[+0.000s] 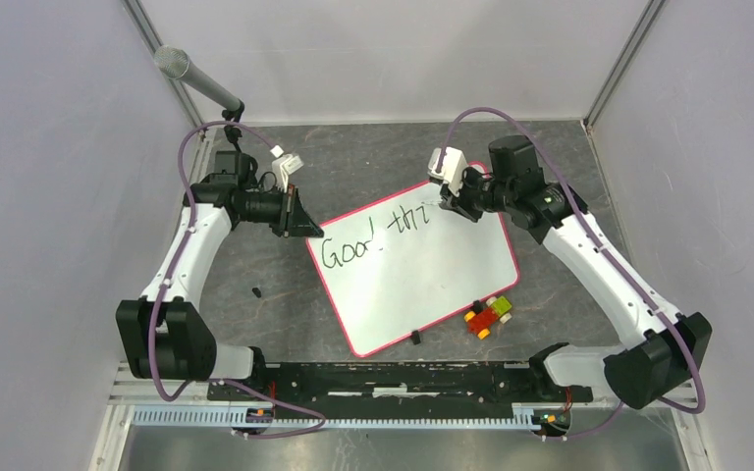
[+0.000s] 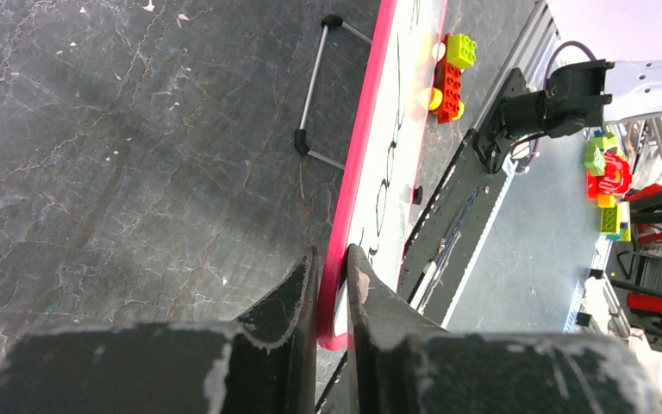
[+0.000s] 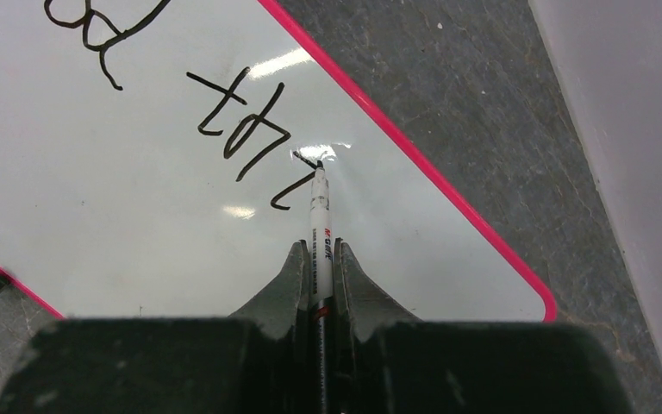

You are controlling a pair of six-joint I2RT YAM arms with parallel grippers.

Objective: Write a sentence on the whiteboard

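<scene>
**A:** Dark grey marbled tabletop [image 1: 373,157], pale walls on three sides. What are the two arms holding?

**B:** The left gripper [image 2: 332,259] is nearly closed, its jaws pinching the red-pink rim at the left corner of the whiteboard [image 1: 422,285]. The right gripper [image 3: 319,250] is clamped tight on a thin white marker [image 3: 320,220], and the marker's tip touches the board.

**A:** And the board itself?

**B:** It lies mid-table, turned at an angle. The sentence [image 1: 373,240] reads "Good" and then "thi" in black cursive, on one line along the far edge. The marker tip sits at the end of the last stroke. Everything below that line is bare white.

**A:** Anything nearby?

**B:** A small stack of red, yellow and green toy bricks [image 1: 488,316] sits just beside the board's near right edge. A small black piece [image 1: 416,338] is at its near rim, and another black bit [image 1: 256,291] lies on the table to the left. A microphone [image 1: 196,78] hangs over the far left corner. Nothing lies on the writing area.
</scene>
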